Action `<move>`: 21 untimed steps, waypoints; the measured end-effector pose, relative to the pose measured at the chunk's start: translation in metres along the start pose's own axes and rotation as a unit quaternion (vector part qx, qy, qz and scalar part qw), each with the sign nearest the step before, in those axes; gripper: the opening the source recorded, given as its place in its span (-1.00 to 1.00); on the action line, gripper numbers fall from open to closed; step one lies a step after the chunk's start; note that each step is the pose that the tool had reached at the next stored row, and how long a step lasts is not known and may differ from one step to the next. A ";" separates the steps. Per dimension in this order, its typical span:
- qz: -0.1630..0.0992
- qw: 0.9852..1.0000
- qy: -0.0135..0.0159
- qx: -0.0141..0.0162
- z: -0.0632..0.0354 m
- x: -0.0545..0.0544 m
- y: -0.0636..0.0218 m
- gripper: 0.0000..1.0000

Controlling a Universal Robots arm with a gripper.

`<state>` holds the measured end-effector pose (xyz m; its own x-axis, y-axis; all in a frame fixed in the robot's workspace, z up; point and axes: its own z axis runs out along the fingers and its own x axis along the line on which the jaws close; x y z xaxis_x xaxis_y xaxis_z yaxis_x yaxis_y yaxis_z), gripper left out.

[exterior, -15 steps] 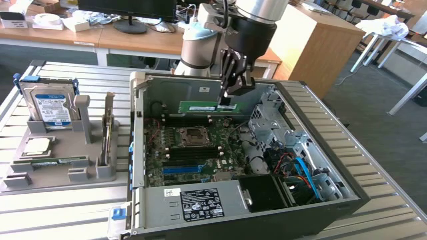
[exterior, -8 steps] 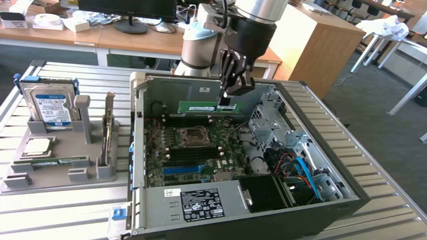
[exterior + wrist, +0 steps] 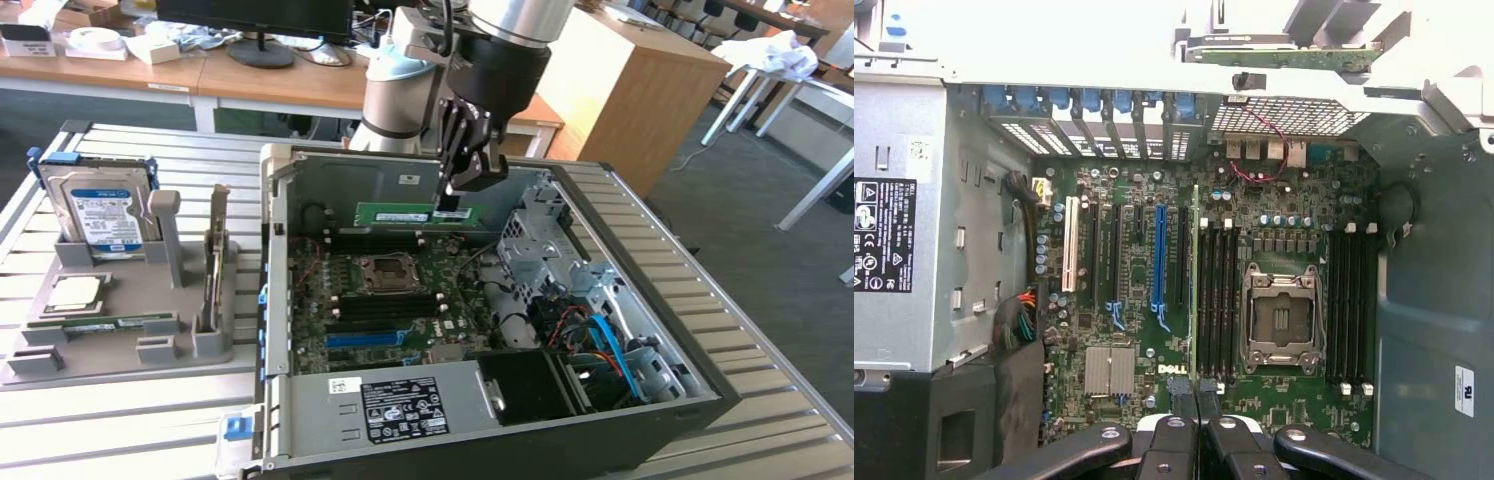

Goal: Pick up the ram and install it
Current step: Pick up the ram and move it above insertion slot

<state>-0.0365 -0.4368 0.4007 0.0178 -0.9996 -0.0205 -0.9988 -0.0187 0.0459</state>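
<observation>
Black end effector [image 3: 454, 208] clamped on one end of a long, thin green ram stick [image 3: 396, 214], held level and edge-down over the green motherboard [image 3: 387, 300] in an open grey computer case [image 3: 387, 180] — likely to align it with the black memory slots [image 3: 1222, 300] beside the silver processor socket [image 3: 1282, 318]; nothing lies between — a grey parts holder [image 3: 120, 330] sits well apart

On the slatted metal counter [image 3: 120, 420] an open computer case [image 3: 400, 180] shows its motherboard [image 3: 380, 310], with a processor socket [image 3: 388, 268] at its centre and a labelled power supply [image 3: 400, 405] at six o'clock, while at the case's nine o'clock a grey holder [image 3: 134, 285] carries a hard drive [image 3: 100, 210], a silver processor chip [image 3: 76, 292] and an upright bracketed card [image 3: 214, 265].
</observation>
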 end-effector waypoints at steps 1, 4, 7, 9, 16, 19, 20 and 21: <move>0.000 1.000 0.000 0.000 0.0000 0.000 0.0000 -0.77; 0.000 1.000 0.000 0.000 0.0000 -0.001 0.0000 -0.77; 0.000 1.000 0.000 0.000 0.0002 -0.003 0.0000 -0.77; 0.000 1.000 0.000 0.000 0.0002 -0.005 -0.0001 -0.77; 0.000 1.000 0.000 0.000 0.0006 -0.014 -0.0002 -0.77; 0.000 1.000 0.000 0.000 0.0009 -0.017 -0.0003 -0.77; 0.000 1.000 0.000 0.000 0.0010 -0.019 -0.0004 -0.77; 0.000 1.000 0.000 0.000 0.0010 -0.020 -0.0004 -0.77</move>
<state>-0.0365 -0.4167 0.4001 0.0177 -0.9996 -0.0204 -0.9988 -0.0186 0.0460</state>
